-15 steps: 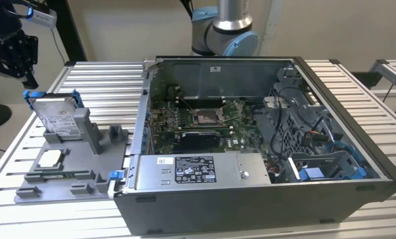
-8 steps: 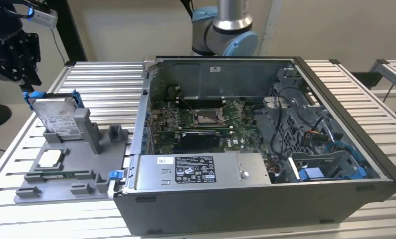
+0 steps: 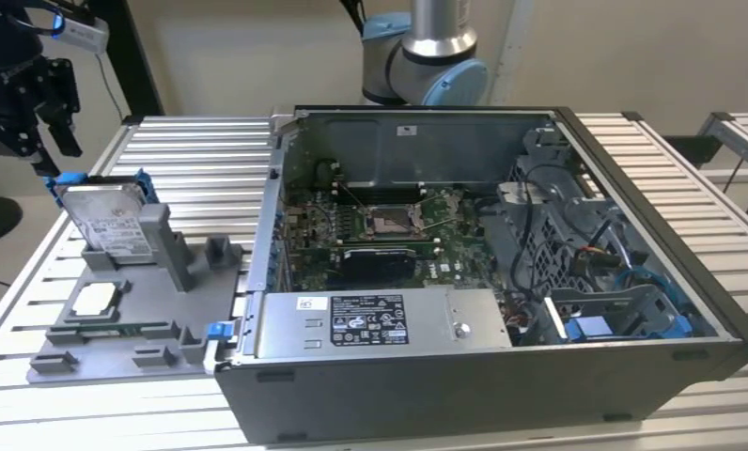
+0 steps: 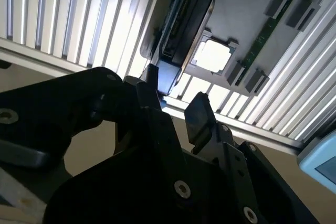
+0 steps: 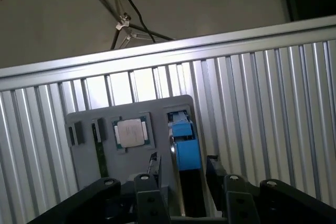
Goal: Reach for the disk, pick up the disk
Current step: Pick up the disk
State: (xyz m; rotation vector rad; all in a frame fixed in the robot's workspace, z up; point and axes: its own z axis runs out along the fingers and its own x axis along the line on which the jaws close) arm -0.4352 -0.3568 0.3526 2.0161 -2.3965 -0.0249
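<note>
- A slatted metal bench (image 3: 186, 150) carries an open computer case (image 3: 475, 395). At the exterior view's left it also carries a grey holder tray (image 3: 155, 303).
- The disk (image 3: 104, 221) stands on edge in a slot at the tray's far end. Its label faces the near side and its blue frame (image 3: 63, 180) is uppermost.
- The black gripper (image 3: 51, 150) hangs just above the disk's top left corner. Its fingers point down, set apart, holding nothing.
- In the first wrist view, the disk's blue top edge runs between the two fingers (image 5: 149, 192), but only one end of the disk lies below the gripper.
- Whether a finger touches the frame cannot be told.
</note>
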